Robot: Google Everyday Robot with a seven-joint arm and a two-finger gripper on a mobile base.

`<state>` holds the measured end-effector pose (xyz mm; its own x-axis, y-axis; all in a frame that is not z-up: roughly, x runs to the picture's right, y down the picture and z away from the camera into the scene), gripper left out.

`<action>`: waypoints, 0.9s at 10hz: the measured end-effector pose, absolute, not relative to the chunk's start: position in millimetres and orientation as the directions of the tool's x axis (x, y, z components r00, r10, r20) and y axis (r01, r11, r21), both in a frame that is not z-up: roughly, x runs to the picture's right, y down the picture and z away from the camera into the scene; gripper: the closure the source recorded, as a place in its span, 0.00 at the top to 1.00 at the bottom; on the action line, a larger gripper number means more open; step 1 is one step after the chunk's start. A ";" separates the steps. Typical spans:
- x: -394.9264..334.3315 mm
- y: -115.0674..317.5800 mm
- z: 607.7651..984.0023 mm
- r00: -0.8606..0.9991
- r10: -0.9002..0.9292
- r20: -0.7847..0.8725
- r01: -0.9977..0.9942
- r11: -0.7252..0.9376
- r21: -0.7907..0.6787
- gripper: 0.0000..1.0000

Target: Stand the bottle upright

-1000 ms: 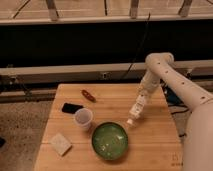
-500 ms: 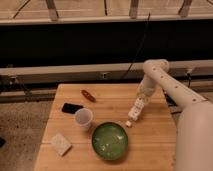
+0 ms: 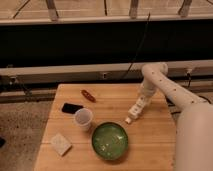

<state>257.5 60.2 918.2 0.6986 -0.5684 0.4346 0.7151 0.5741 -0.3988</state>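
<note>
Wooden counter [image 3: 150, 145], mid-frame. White arm [image 3: 165, 87] comes in from the right and bends down toward the counter's centre-right. Green bowl [image 3: 92, 142] sits front-centre, with the white cup [image 3: 83, 119] beside it on the left.

The hand [image 3: 136, 110] is angled down-left, just beyond the bowl's far right rim. Cannot tell if it is clamped or slack.

The bottle [image 3: 129, 119] is at the hand's tip, slim, pale and lying on the counter. Its outline merges with the hand.

Judgement: light, thin-walled plastic, smooth, and likely to give under a hard squeeze. The narrow base would topple easily. Best held across the body below the cap with modest force, so the base lands flat.
</note>
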 end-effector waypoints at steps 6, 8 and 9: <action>268.3 52.5 918.1 0.691 -0.643 0.331 0.718 0.556 -0.419 0.80; 262.9 56.0 903.0 0.673 -0.659 0.337 0.734 0.539 -0.412 0.80; 257.9 54.4 893.8 0.665 -0.666 0.339 0.742 0.533 -0.407 0.80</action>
